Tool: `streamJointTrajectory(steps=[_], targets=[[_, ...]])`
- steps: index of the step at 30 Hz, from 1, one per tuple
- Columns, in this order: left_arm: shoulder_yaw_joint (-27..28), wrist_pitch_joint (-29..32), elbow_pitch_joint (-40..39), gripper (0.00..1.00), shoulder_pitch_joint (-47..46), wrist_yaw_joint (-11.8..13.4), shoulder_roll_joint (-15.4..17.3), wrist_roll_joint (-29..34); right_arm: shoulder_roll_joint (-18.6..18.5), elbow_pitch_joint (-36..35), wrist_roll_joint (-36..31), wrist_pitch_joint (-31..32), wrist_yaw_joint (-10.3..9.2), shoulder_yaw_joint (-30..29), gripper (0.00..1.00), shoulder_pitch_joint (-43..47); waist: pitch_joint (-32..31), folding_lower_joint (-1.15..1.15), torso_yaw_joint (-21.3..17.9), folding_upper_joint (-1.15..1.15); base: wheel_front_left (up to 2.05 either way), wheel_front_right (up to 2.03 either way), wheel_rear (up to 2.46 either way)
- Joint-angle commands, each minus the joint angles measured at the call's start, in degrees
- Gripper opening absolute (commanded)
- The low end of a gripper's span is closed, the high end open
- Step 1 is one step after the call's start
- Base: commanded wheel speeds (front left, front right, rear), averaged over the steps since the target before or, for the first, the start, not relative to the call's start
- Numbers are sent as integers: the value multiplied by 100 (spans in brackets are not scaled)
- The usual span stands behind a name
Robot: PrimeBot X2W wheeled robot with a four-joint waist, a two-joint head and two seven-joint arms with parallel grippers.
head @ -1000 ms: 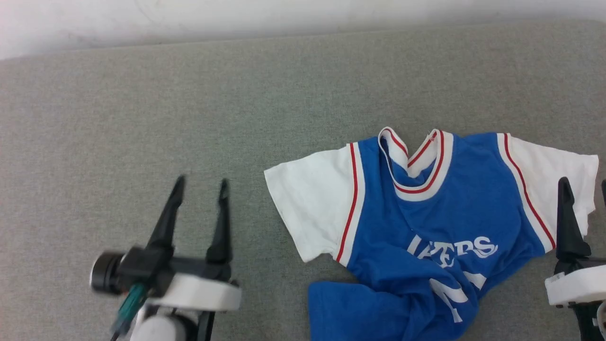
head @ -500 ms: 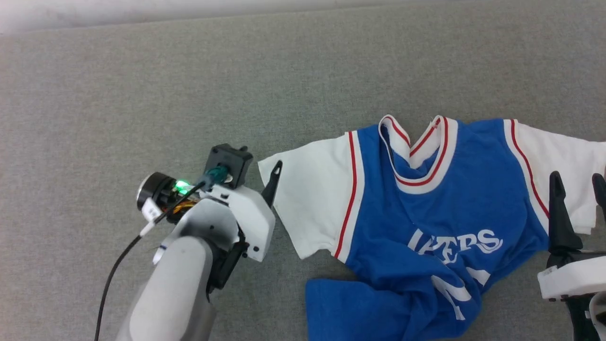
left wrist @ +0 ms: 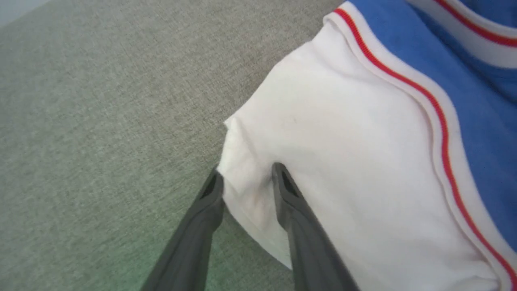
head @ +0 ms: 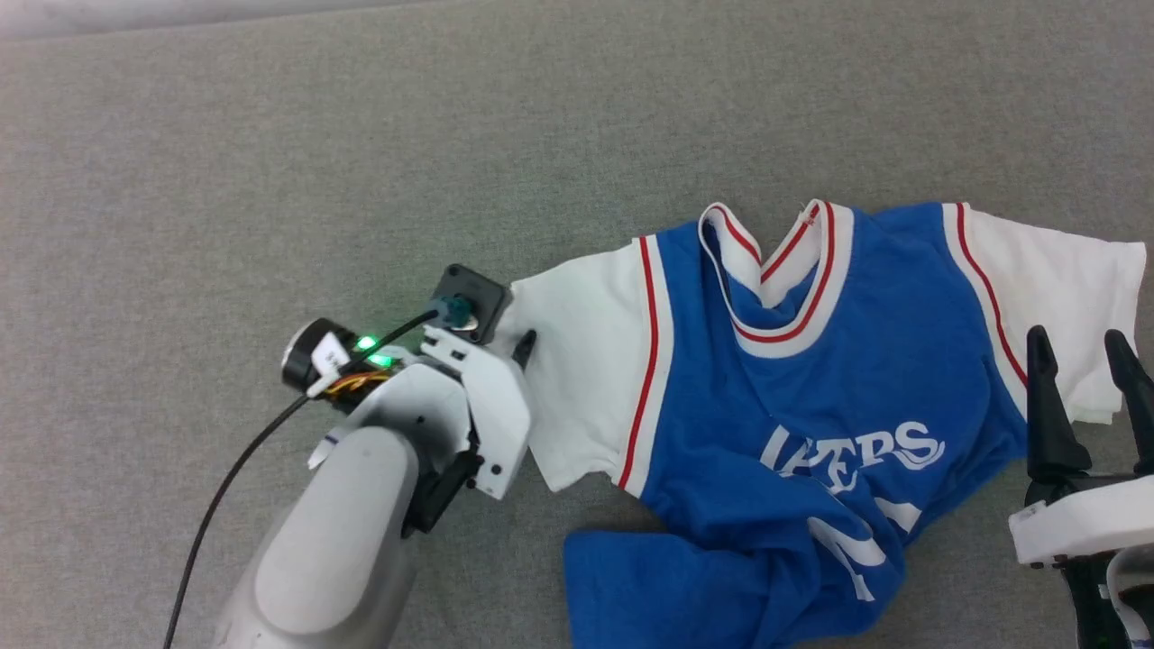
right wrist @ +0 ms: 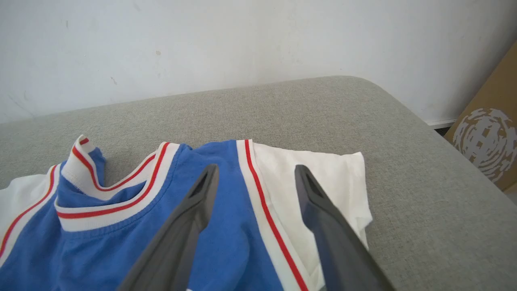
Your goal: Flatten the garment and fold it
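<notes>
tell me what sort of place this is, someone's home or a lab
Likely an indoor test room rather than a lived-in home: the garment lies on a broad grey fabric-covered surface that meets a bare white wall, and a printed cardboard box stands just past its edge.

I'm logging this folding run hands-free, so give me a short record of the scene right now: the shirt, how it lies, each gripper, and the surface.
garment: blue jersey T-shirt, front up, white sleeves spread
lay: not flat; lower part bunched, collar rumpled
left gripper: open, fingers straddling the edge of the left sleeve
right gripper: open, above the right sleeve, gripping nothing
surface: grey fabric
</notes>
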Motion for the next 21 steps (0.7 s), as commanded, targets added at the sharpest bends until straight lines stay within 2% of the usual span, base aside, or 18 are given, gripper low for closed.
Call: streamJointTrajectory(steps=[1,5,12,17,21], targets=[[-136,93,169,0,19,-71,20,-78,18,49,41,-19,-5,10,100,-128,31,0,-11,0,0,0,0],[-112,22,232,0,-57,-27,14,-165,18,139,40,-48,-5,1,100,-188,47,0,2,0,0,0,0],[191,-496,132,0,-4,367,-27,-238,18,234,7,-42,-5,-13,100,-228,-64,0,71,0,0,0,0],[838,-933,-350,0,523,798,-103,-720,18,245,1,6,-5,3,100,-186,-199,0,114,0,0,0,0],[1488,-1099,-1023,0,1278,1145,26,-1079,18,214,-11,52,-5,-45,100,-112,-269,0,191,0,0,0,0]])
